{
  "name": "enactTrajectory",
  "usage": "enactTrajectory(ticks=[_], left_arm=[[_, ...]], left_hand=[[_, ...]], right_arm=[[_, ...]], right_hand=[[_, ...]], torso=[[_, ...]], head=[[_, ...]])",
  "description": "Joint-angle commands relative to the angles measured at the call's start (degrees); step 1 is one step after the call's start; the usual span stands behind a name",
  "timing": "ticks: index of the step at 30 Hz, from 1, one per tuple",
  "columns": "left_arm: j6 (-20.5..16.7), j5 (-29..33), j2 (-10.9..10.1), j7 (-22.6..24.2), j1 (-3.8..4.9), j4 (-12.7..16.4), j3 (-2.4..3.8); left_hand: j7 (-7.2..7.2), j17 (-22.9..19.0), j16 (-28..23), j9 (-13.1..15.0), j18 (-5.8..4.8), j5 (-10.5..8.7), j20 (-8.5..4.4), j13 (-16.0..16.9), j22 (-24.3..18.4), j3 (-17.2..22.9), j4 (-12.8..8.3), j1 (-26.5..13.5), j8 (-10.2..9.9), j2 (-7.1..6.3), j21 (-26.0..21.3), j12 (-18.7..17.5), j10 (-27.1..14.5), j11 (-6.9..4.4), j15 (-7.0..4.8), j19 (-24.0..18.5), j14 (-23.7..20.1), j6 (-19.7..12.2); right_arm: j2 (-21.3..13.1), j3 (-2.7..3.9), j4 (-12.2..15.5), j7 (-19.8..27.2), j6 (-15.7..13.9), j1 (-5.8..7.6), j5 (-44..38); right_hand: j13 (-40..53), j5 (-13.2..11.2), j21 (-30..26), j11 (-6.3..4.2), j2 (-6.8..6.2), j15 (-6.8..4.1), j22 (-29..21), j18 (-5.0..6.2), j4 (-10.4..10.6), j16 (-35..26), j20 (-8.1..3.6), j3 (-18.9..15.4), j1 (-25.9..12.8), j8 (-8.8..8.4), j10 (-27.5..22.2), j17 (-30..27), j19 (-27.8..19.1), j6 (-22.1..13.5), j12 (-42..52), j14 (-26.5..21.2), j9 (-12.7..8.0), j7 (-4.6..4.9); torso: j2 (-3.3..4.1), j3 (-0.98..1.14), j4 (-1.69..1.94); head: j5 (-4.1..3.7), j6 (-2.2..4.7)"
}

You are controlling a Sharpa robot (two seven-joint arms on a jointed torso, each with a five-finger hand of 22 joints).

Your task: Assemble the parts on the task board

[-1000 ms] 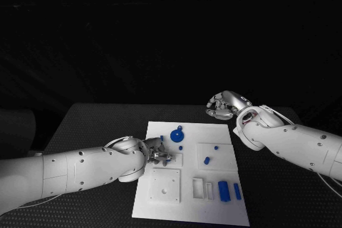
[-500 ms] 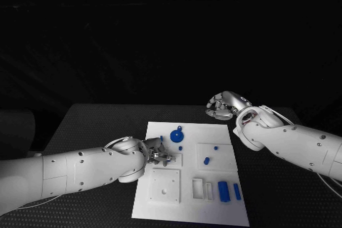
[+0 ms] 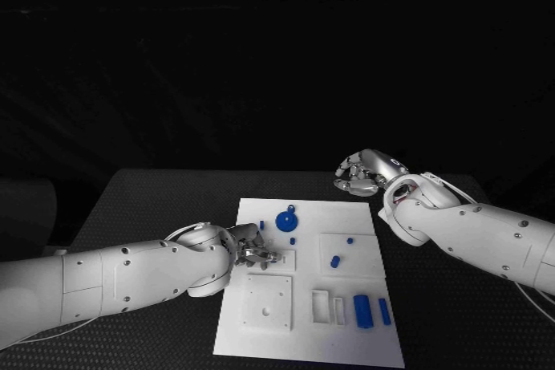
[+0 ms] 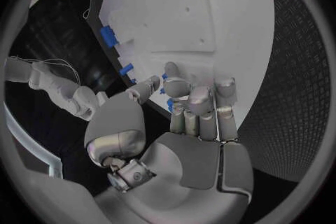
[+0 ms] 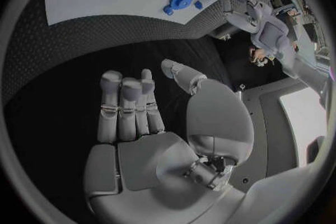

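Left hand point(image 3: 254, 254) at 9 o'clock edge of task board point(image 3: 310, 338), fingertips curled round small blue part point(image 4: 170, 103); firm grasp or mere touch: cannot tell. Right hand point(image 3: 364, 171) beyond board's 1 o'clock corner, fingers loosely bent, holding nothing. Part likely light, rigid, smooth plastic, slippery; pinch across sides, gently.

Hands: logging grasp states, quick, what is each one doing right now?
Left hand: fingers over the task board around a small blue part; a firm hold cannot be told.
Right hand: open, holding nothing.
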Motion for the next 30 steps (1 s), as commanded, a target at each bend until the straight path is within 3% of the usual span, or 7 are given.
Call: enactTrajectory(ticks=[1,6,8,14,20,23,30], left_arm=[[0.0,1.8,-0.6,1.0,0.10,0.9,0.43],[1.6,5.2,-1.3,1.2,1.31,1.6,0.89],[2.5,6.3,-1.4,0.9,1.46,1.5,2.45],[4.8,10.5,-2.2,1.5,3.99,1.0,4.08],[9.3,11.6,-1.2,1.9,7.30,-2.9,4.34],[11.0,11.4,0.0,1.7,7.82,-6.1,4.34],[16.4,6.3,2.7,0.4,8.18,-11.5,4.34]], left_hand=[[0.03,-0.1,0.2,0.1,0.99,-0.20,-6.86,-0.1,0.4,0.5,1.1,0.2,0.3,-1.52,0.1,0.1,0.2,-0.16,-0.42,0.3,0.1,-0.6],[0.30,-0.2,0.1,-0.1,0.97,-0.19,-6.80,-0.2,0.4,0.4,2.4,0.3,-0.2,-3.16,0.1,0.0,0.2,-0.01,-0.42,0.2,0.0,-1.3],[0.68,-0.4,-0.1,-0.5,0.98,-0.19,-6.78,-0.3,0.4,0.1,2.5,0.7,-1.2,-3.37,0.1,-0.2,0.0,0.17,-0.45,0.1,-0.3,-2.5],[1.34,-1.0,-1.2,-1.4,0.96,-0.19,-6.67,-0.9,0.2,-0.7,2.1,2.4,-3.1,-3.43,-0.4,-1.4,-0.9,0.67,-0.71,-0.7,-1.2,-3.9],[2.72,-2.4,-4.3,-2.1,0.26,-0.16,-5.91,-2.0,-0.7,-1.3,0.5,5.6,-5.8,-1.41,-2.4,-4.3,-4.2,1.93,0.18,-2.9,-4.0,-7.6],[3.71,-3.2,-6.2,-2.4,-0.48,-0.13,-5.21,-2.7,-1.3,-2.0,-1.0,7.2,-7.2,0.21,-4.1,-5.9,-6.2,2.89,1.17,-4.7,-5.8,-9.7],[4.93,-4.6,-8.3,-2.9,-1.27,-0.14,-4.65,-3.4,-1.9,-3.2,-1.4,7.3,-9.1,1.08,-5.7,-7.8,-8.6,4.01,2.25,-6.2,-7.5,-12.8]], right_arm=[[0.0,0.02,-0.1,0.4,0.5,-0.04,0.0],[0.0,0.02,-0.2,0.5,0.5,-0.06,0.1],[0.0,0.02,-0.3,0.5,0.5,-0.07,0.1],[0.0,0.02,-0.5,0.5,0.5,-0.10,0.2],[0.1,0.02,-0.7,0.5,0.5,-0.12,0.3],[0.2,0.02,-0.8,0.5,0.5,-0.12,0.3],[0.3,0.02,-1.1,0.6,0.6,-0.12,0.6]], right_hand=[[-0.1,0.3,-0.3,-0.01,0.07,-0.05,0.1,1.69,0.0,-0.2,-0.19,-0.2,-0.5,-0.39,-0.5,0.1,-0.3,0.3,0.2,-0.3,0.1,0.72],[-0.1,0.3,-0.4,-0.01,0.06,-0.05,0.1,1.69,0.0,-0.2,-0.19,-0.2,-0.6,-0.40,-0.5,0.1,-0.3,0.3,0.2,-0.3,0.1,0.72],[-0.1,0.3,-0.4,0.00,0.05,-0.05,0.1,1.69,0.0,-0.2,-0.19,-0.3,-0.6,-0.41,-0.5,0.1,-0.3,0.3,0.2,-0.3,0.1,0.72],[-0.1,0.3,-0.4,0.00,0.05,-0.04,0.1,1.69,0.1,-0.2,-0.18,-0.3,-0.7,-0.41,-0.6,0.1,-0.3,0.3,0.2,-0.3,0.1,0.73],[-0.1,0.3,-0.4,0.00,0.04,-0.04,0.1,1.69,0.1,-0.3,-0.18,-0.3,-0.7,-0.43,-0.6,0.1,-0.3,0.2,0.2,-0.3,0.1,0.74],[-0.1,0.3,-0.4,0.01,0.04,-0.04,0.1,1.69,0.1,-0.3,-0.19,-0.3,-0.7,-0.46,-0.6,0.1,-0.3,0.2,0.2,-0.3,0.1,0.75],[-0.2,0.4,-0.4,0.04,0.04,-0.02,0.1,1.69,0.0,-0.3,-0.20,-0.3,-0.7,-0.55,-0.6,0.1,-0.3,0.0,0.2,-0.3,0.0,0.78]], torso=[[-0.04,0.03,0.02],[-0.03,0.04,0.01],[-0.01,0.02,-0.01],[0.01,-0.04,-0.03],[-0.01,0.04,0.04],[-0.01,0.04,0.03],[0.07,0.00,-0.06]], head=[[0.03,0.15],[0.01,0.39],[-0.01,0.53],[-0.12,0.71],[-0.03,1.19],[0.08,1.42],[0.17,1.55]])
